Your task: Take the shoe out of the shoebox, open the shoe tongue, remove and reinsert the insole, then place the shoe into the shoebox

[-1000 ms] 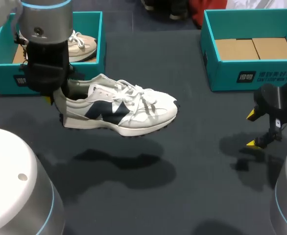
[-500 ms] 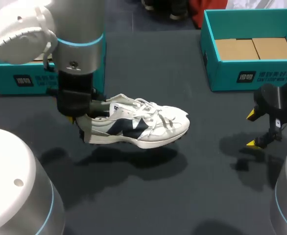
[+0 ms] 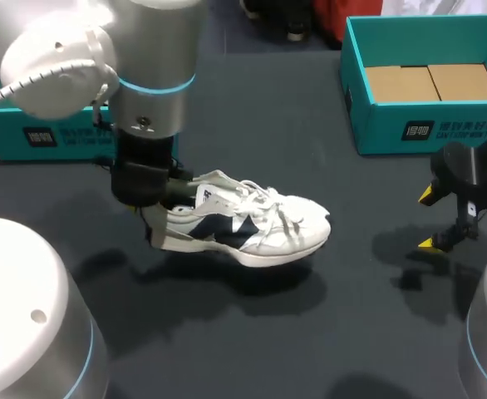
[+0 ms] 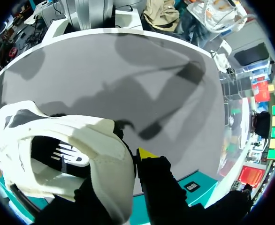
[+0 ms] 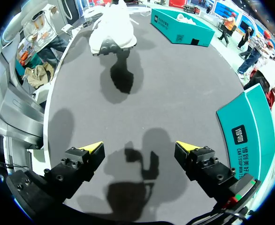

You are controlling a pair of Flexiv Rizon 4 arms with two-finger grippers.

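With the left gripper [image 3: 150, 218], holds the white shoe [image 3: 252, 229] by the heel. Pinches the heel wall between the fingers, with one yellow tip [image 4: 147, 153] showing outside at the back and the other covered by the heel. Carries it clear of the dark table [image 3: 327, 332], with a shadow under the sole, laces up and toe toward the right arm's side. Hangs it in front of the left shoebox [image 3: 27, 137], outside it and well apart from the right shoebox [image 3: 410, 125].

With the right gripper [image 5: 140, 147], holds nothing. Fingers spread wide over bare table, near the right shoebox and well apart from the shoe, which shows toe-on far ahead of them.
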